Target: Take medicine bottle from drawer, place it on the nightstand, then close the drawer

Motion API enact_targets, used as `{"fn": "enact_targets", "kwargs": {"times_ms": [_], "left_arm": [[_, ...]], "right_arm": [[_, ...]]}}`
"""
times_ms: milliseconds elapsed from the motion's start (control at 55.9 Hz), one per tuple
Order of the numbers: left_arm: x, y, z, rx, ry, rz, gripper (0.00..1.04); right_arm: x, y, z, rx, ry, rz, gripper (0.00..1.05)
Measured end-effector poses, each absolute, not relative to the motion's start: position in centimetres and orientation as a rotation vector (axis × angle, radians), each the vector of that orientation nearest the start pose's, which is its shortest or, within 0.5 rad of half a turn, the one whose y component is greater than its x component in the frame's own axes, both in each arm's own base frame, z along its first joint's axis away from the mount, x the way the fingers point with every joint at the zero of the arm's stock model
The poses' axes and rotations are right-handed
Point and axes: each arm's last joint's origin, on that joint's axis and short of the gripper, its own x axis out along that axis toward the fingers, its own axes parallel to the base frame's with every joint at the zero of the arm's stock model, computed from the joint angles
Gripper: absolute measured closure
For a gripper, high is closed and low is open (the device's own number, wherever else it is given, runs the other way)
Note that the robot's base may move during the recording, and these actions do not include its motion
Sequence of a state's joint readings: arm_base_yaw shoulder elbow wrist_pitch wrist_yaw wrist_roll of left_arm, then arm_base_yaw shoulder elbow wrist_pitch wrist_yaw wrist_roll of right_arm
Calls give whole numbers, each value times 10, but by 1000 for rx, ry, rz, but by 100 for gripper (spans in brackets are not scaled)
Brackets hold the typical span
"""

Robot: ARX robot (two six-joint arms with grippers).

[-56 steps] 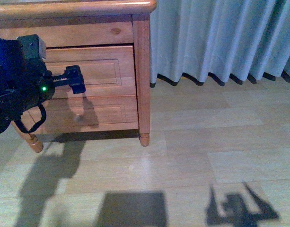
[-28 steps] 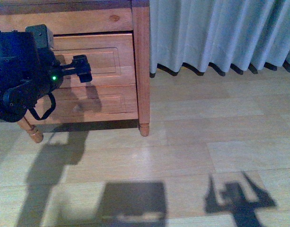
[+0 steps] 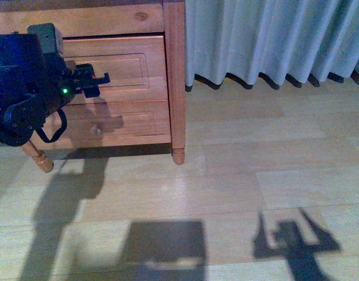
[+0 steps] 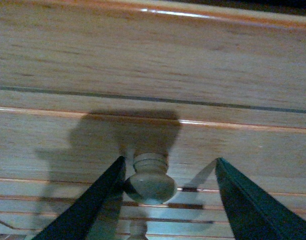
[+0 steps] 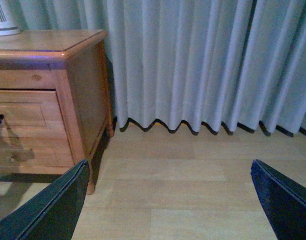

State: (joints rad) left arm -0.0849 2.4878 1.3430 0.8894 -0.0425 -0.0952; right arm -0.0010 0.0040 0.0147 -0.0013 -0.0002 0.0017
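The nightstand (image 3: 174, 70) stands at the upper left of the front view; its glossy top shows in the right wrist view (image 5: 53, 40). The upper drawer (image 3: 123, 70) is shut. My left gripper (image 3: 90, 81) is open at the drawer's front. In the left wrist view the round wooden knob (image 4: 150, 181) sits between the open fingers (image 4: 88, 210), closer to one of them, and my left gripper (image 4: 169, 161) is not closed on it. My right gripper (image 5: 169, 162) is open and empty above the floor, away from the nightstand. The medicine bottle is hidden.
The lower drawer (image 3: 132, 124) with its own knob (image 3: 96, 130) is shut. A white ribbed device (image 5: 3, 17) stands on the nightstand's top. A pale curtain (image 3: 273, 38) hangs to the right. The wooden floor (image 3: 226, 187) carries the arms' shadows.
My left gripper has moved in to the upper drawer's front, up and a little left in the front view. The front view has tilted so the nightstand's top is now cut off.
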Motion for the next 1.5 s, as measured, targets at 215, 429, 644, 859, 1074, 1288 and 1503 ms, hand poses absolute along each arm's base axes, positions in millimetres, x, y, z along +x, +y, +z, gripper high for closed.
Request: {"fn": "enact_targets", "kwargs": {"times_ms": [215,429,644,859,1074,1288,1503], "left_arm": [[462,-36,36,-75,256,-23,79],[415,-33,35,-76,282,-38,79],[350,-28,33,-92,317,-61,79],[281,-23,34,-132,380,-72,79],[249,-23,43,-162,416,-68,79],[237,-29,56,-184,439,-86,66],[220,-32,72,-213,506,-128,32]], "right_arm": [[97,0,168,2,-9,-1,7],[97,0,168,2,-9,-1,7],[97,0,168,1,-9,-1,7],[97,0,168,2,-10,-1,7],[97,0,168,2,-10,-1,7],[97,0,168,2,-10,-1,7],[97,0,168,2,-9,-1,7]]}}
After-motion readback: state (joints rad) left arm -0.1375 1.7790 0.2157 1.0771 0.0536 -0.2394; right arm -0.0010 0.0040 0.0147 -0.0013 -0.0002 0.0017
